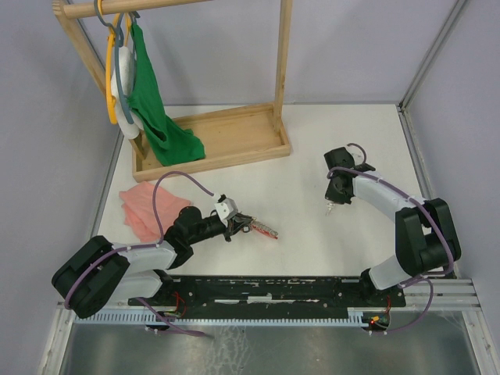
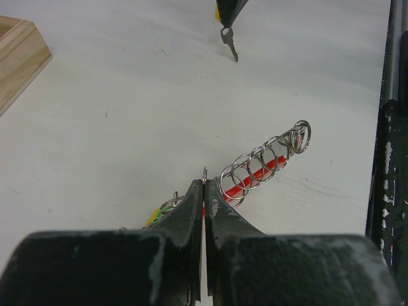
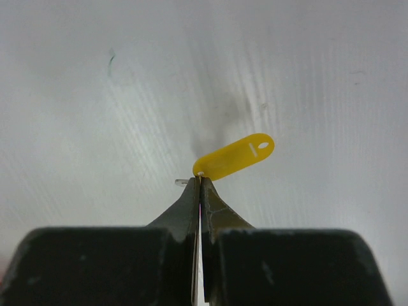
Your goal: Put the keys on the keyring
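My left gripper (image 1: 234,224) (image 2: 204,185) hovers above the table, shut on a thin silver keyring (image 2: 204,173) that pokes up edge-on between the fingertips. From it a row of linked rings (image 2: 264,158) over a red tag (image 2: 255,179) trails to the right; this bunch (image 1: 262,229) is held up in the air. A bit of yellow-green plastic (image 2: 156,215) shows by the left finger. My right gripper (image 1: 334,199) (image 3: 200,182) hovers at the right, shut on the yellow-tagged key: its yellow tag (image 3: 234,155) sticks out ahead, its silver blade (image 2: 230,46) hangs down.
A wooden clothes rack with a tray base (image 1: 226,141) stands at the back left, a green cloth (image 1: 156,109) and hangers on it. A pink cloth (image 1: 147,209) lies behind my left arm. A black rail (image 1: 273,287) runs along the near edge.
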`<state>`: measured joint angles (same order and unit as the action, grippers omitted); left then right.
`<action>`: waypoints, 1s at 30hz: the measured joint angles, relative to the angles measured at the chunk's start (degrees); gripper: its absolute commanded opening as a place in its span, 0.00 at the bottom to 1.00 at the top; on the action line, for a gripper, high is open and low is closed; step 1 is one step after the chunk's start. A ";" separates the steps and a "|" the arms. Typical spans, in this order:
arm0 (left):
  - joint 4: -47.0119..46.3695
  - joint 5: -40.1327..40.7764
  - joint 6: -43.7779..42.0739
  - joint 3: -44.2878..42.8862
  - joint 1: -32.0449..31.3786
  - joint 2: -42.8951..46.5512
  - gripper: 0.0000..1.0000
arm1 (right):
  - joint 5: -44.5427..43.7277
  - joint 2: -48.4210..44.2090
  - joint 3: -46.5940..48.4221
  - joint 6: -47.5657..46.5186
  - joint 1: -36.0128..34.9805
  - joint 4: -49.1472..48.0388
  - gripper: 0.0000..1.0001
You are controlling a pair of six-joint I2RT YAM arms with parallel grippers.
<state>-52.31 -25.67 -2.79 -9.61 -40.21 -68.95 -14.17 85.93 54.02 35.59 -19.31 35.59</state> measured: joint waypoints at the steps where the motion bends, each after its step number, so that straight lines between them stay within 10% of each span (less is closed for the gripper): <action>1: 0.00 0.00 -0.07 0.00 0.00 0.00 0.03 | 1.40 -0.92 0.50 -2.75 -0.74 1.03 0.01; 13: 0.20 -0.11 -0.20 -0.11 0.00 0.00 0.03 | 12.61 2.38 11.10 -23.56 -7.63 16.33 0.03; 30: 0.24 -0.17 -0.24 -0.11 0.00 0.00 0.03 | 9.68 19.30 13.57 -31.06 -20.09 0.20 0.26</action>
<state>-52.07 -25.85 -3.03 -9.72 -40.21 -68.95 -4.49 105.23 67.59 4.54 -39.40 35.79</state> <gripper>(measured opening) 0.043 0.183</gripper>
